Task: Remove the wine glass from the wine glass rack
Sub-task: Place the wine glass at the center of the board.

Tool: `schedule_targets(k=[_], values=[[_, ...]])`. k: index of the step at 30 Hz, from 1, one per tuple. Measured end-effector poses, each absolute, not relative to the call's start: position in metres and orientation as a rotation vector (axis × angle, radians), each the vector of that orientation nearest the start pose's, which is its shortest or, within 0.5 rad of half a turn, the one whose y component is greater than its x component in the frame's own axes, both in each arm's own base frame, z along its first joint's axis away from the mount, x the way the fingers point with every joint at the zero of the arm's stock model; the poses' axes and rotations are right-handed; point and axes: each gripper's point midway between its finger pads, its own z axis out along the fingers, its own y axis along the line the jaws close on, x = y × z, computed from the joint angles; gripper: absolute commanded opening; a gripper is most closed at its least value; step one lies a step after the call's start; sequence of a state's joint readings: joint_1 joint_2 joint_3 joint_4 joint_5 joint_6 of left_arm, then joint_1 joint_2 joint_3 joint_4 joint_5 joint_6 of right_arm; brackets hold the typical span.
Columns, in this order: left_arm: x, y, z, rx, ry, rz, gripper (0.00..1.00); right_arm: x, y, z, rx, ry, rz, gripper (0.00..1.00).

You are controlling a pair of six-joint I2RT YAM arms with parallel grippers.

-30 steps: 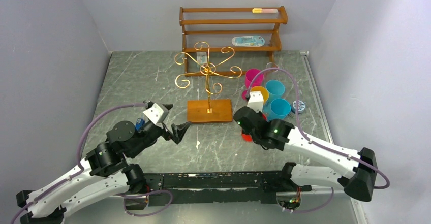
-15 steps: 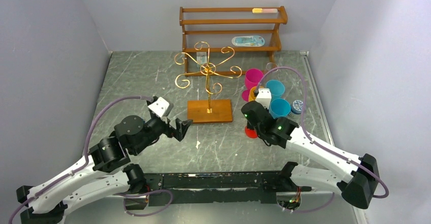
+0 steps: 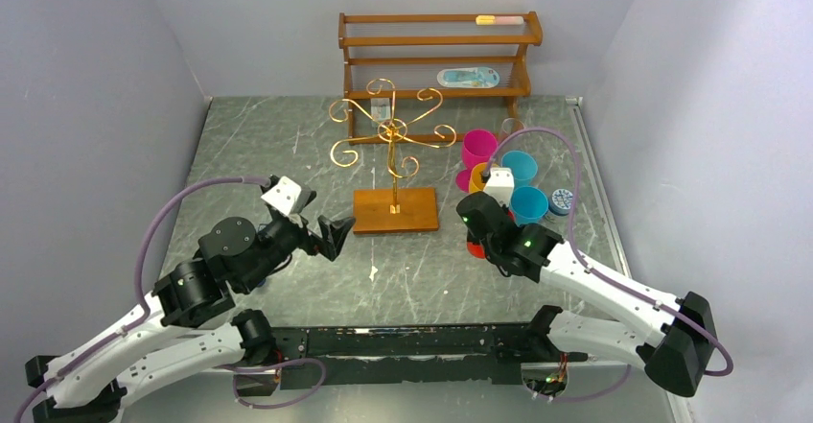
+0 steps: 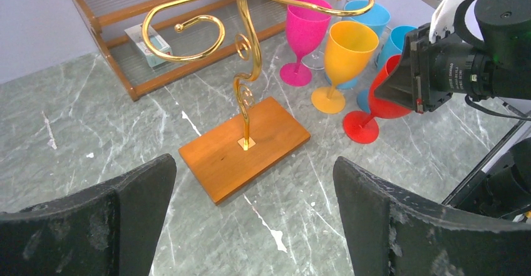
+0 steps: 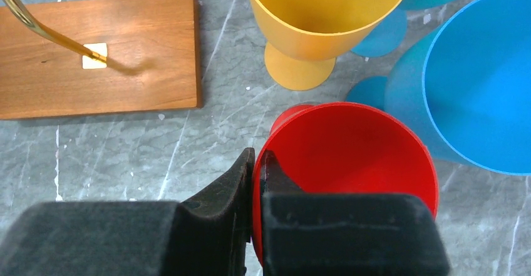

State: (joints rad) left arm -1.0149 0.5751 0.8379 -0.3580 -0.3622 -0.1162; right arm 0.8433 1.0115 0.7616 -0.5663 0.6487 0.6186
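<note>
The wine glass rack (image 3: pixel 393 169) stands mid-table, a gold pole with scroll arms on a brown wooden base (image 4: pixel 244 148), which also shows in the right wrist view (image 5: pixel 100 57). A red wine glass (image 5: pixel 350 157) is upright just right of the base, its foot (image 4: pixel 360 127) low at the tabletop. My right gripper (image 5: pixel 257 160) is shut on its rim, one finger inside the bowl and one outside. My left gripper (image 4: pixel 253 163) is open and holds nothing, just in front and left of the base (image 3: pixel 336 234).
Pink (image 4: pixel 307 29), orange (image 4: pixel 346 44) and two blue glasses (image 3: pixel 529 202) stand close behind and right of the red one. A three-tier wooden shelf (image 3: pixel 436 54) stands against the back wall. A small round object (image 3: pixel 561 200) lies near the table's right edge.
My right gripper carried the red glass a little back and right, then held still. My left gripper shifted slightly back-left and stayed open.
</note>
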Motion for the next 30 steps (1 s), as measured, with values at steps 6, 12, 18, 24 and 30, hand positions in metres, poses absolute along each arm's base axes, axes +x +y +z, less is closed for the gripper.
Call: schedule_targets(k=[6, 12, 18, 24, 30], values=[[0.182, -0.181, 0.315, 0.460, 1.625, -0.550, 1.00, 0.242, 0.142, 0.146, 0.040, 2.185, 0.040, 0.05], [0.181, -0.178, 0.317, 0.473, 1.643, -0.538, 1.00, 0.244, 0.144, 0.146, 0.026, 2.190, 0.034, 0.25], [0.183, -0.184, 0.315, 0.504, 1.678, -0.520, 1.00, 0.246, 0.150, 0.162, 0.013, 2.187, 0.060, 0.38], [0.185, -0.188, 0.311, 0.530, 1.727, -0.490, 1.00, 0.249, 0.157, 0.205, 0.037, 2.116, 0.164, 0.46], [0.188, -0.183, 0.313, 0.510, 1.760, -0.448, 0.96, 0.246, 0.155, 0.257, 0.085, 2.007, 0.284, 0.50]])
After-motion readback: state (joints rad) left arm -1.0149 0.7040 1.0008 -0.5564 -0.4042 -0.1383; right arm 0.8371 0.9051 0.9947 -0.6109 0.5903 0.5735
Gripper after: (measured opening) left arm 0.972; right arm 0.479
